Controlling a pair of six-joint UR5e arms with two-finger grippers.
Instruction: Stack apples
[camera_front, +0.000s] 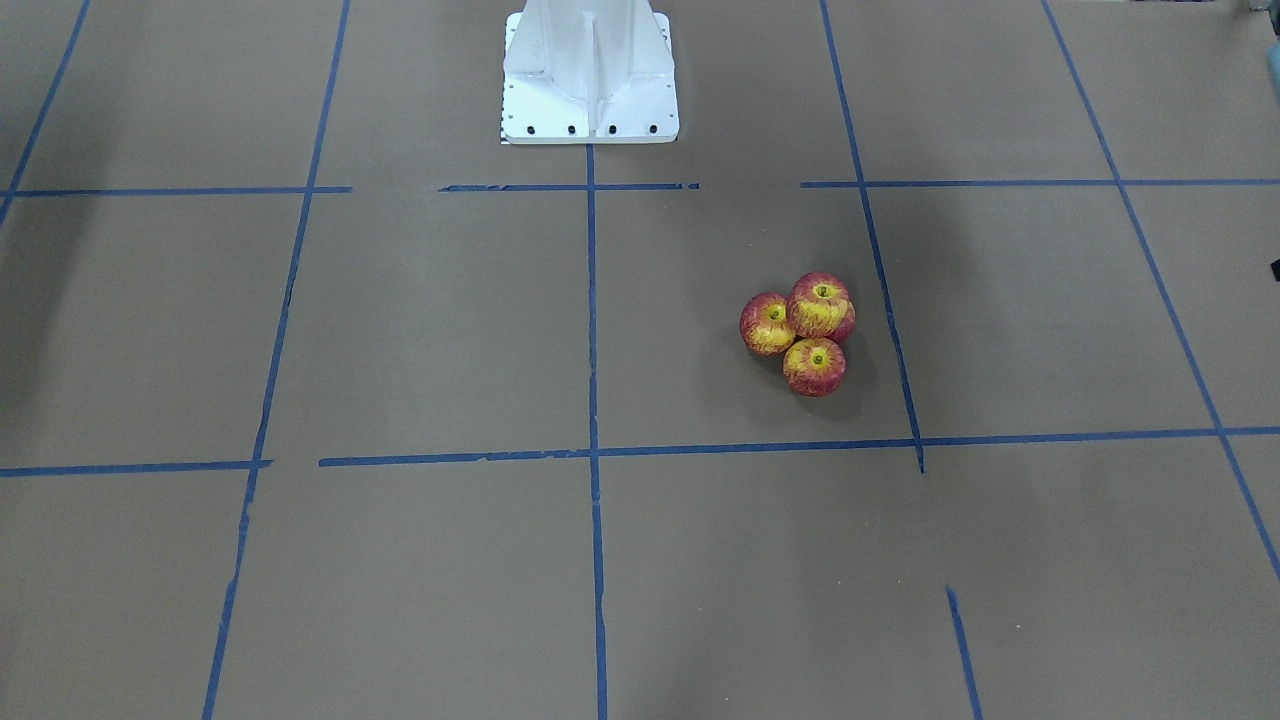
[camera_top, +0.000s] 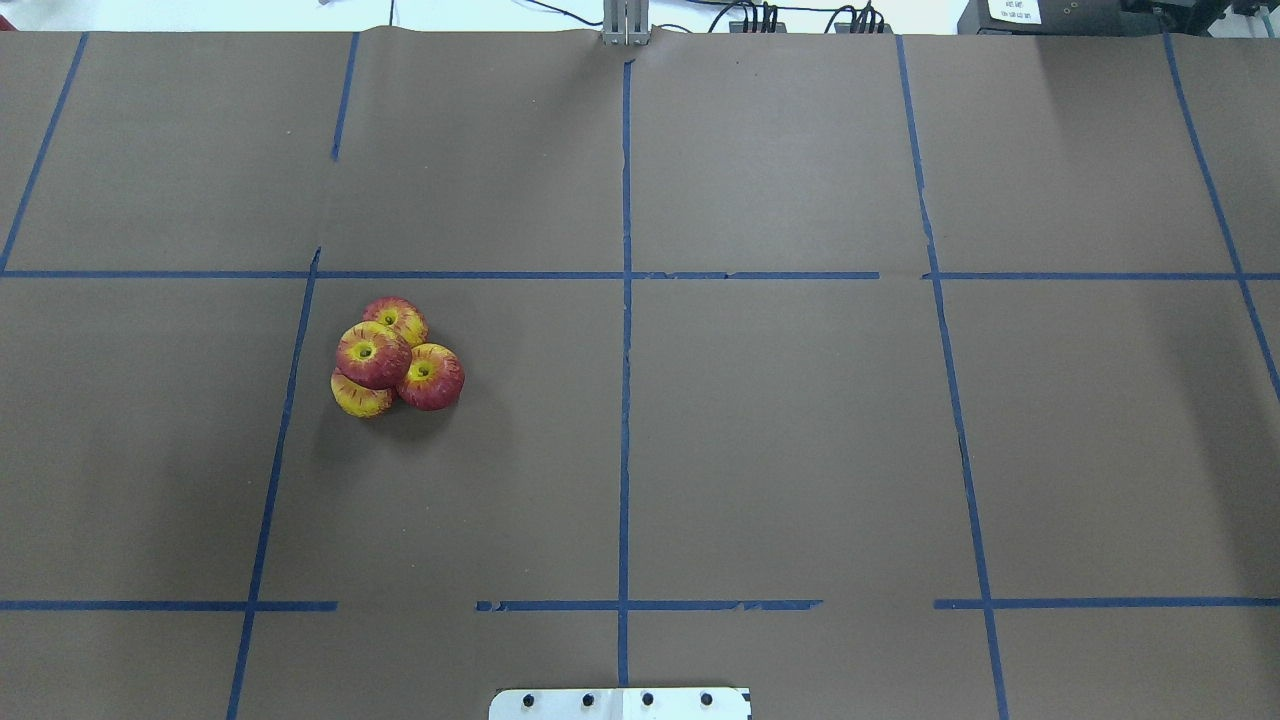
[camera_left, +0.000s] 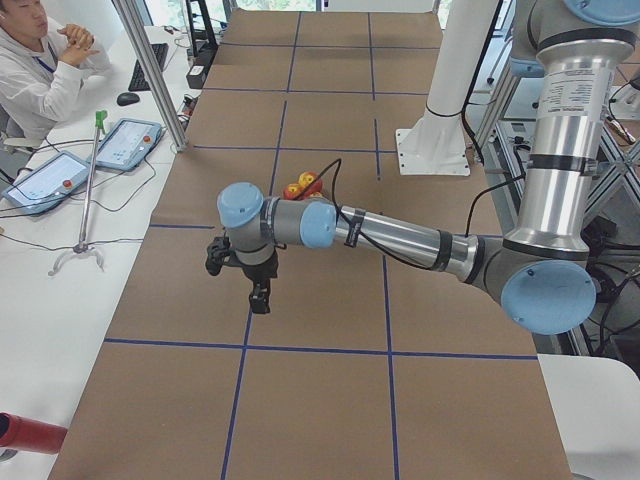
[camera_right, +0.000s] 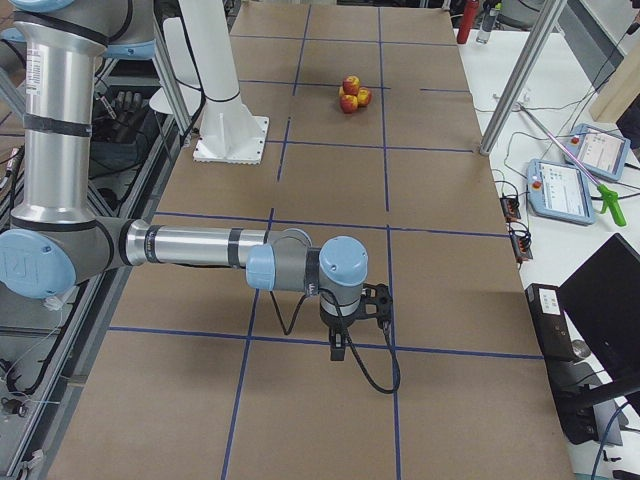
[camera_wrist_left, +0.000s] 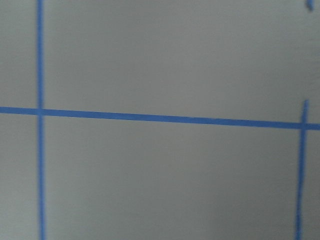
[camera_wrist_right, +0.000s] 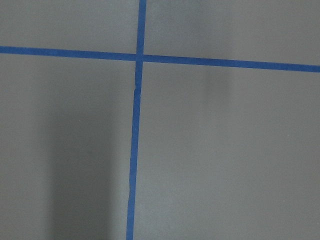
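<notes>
Four small red-and-yellow apples (camera_top: 373, 355) sit in one tight pile on the brown table cover, on the robot's left side. One apple (camera_front: 820, 305) rests on top of the other three. The pile also shows in the exterior left view (camera_left: 300, 185) and, far away, in the exterior right view (camera_right: 351, 93). My left gripper (camera_left: 259, 296) hangs over the table, well away from the pile, and I cannot tell if it is open or shut. My right gripper (camera_right: 338, 347) is far from the apples at the table's other end, and I cannot tell its state. Both wrist views show only brown cover and blue tape.
The white robot base (camera_front: 590, 75) stands at the table's middle edge. Blue tape lines (camera_top: 625, 300) mark a grid on the cover. An operator (camera_left: 40, 60) sits beside the table with tablets (camera_left: 125, 143). The same tablets (camera_right: 560, 185) show in the exterior right view.
</notes>
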